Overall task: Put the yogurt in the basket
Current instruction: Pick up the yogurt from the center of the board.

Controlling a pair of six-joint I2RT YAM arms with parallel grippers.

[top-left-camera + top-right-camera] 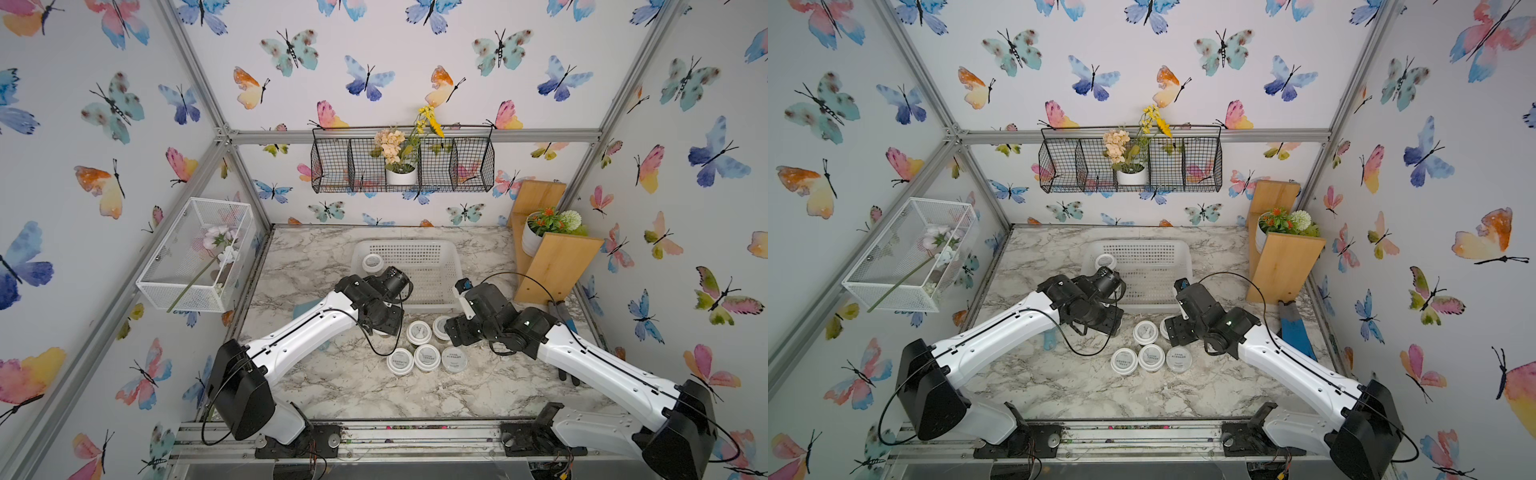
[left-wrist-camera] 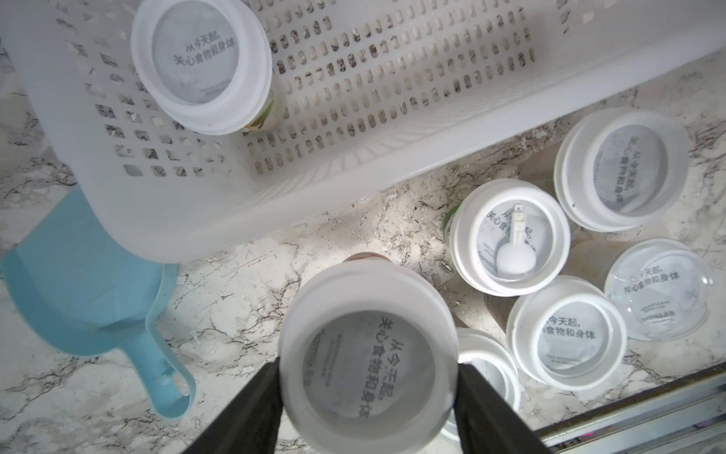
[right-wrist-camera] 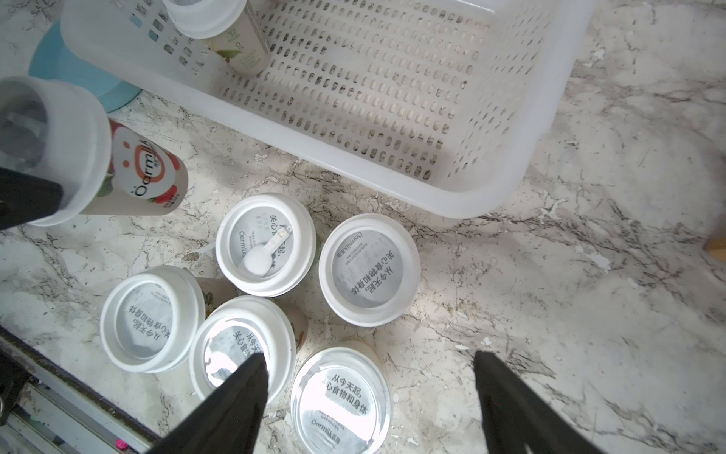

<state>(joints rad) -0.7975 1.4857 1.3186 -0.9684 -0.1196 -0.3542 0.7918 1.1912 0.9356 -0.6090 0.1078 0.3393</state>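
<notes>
The white perforated basket [image 1: 415, 249] [image 2: 353, 188] [image 3: 393, 181] sits at the back middle of the table, with one yogurt cup [image 1: 372, 262] [image 2: 200, 63] in its far left corner. My left gripper [image 2: 369, 365] is shut on another yogurt cup [image 2: 369, 314] [image 3: 59, 149] just in front of the basket's near left corner, its black fingers [image 2: 251, 405] pressed against both sides of the lid. Several more cups [image 1: 418, 332] [image 3: 267, 243] cluster on the table before the basket, one with a flat grey lid [image 3: 341, 401]. My right gripper [image 3: 367, 355] hangs open over that cluster, holding nothing.
A light blue scoop [image 2: 90, 283] lies beside the basket's left end. A wooden shelf [image 1: 548, 257] with a potted plant [image 1: 548, 224] stands at the back right, and a blue tool [image 1: 1296, 332] lies below it. The table's metal front rail [image 1: 374, 432] runs close in front of the cups.
</notes>
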